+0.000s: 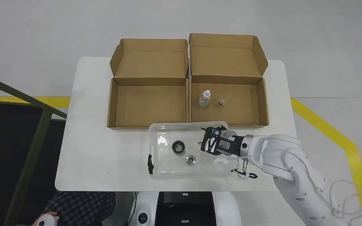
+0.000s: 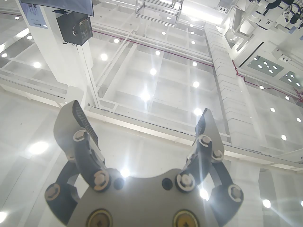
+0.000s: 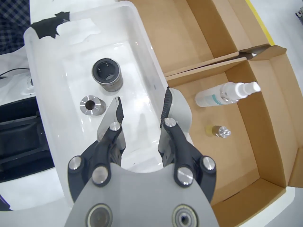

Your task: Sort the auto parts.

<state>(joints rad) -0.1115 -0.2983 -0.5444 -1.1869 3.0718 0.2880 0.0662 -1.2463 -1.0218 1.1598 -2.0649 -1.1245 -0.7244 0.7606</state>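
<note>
Claw status: right claw (image 3: 143,96) is spread to a middling gap and holds nothing. It hangs over the box-side end of the clear bin (image 3: 146,45), one finger over the rim. Left claw (image 2: 140,107) is spread wide, empty, and aimed at the ceiling. The black bushing (image 3: 107,74) stands bore-up ahead of the right claw, on the side away from the boxes. The flanged steel piece (image 3: 91,105) lies just beside that same-side fingertip. The cardboard box (image 3: 267,119) on the claw's other side already holds a spray bottle (image 3: 225,94) and a small metal part (image 3: 219,131). Both bin parts look dense, rigid and smooth, so slip is the likely risk. I'd pinch the bushing across its outer wall at mid-height. The flanged piece is low and tapered with little to grab, so I'd go across its narrow sides.
</note>
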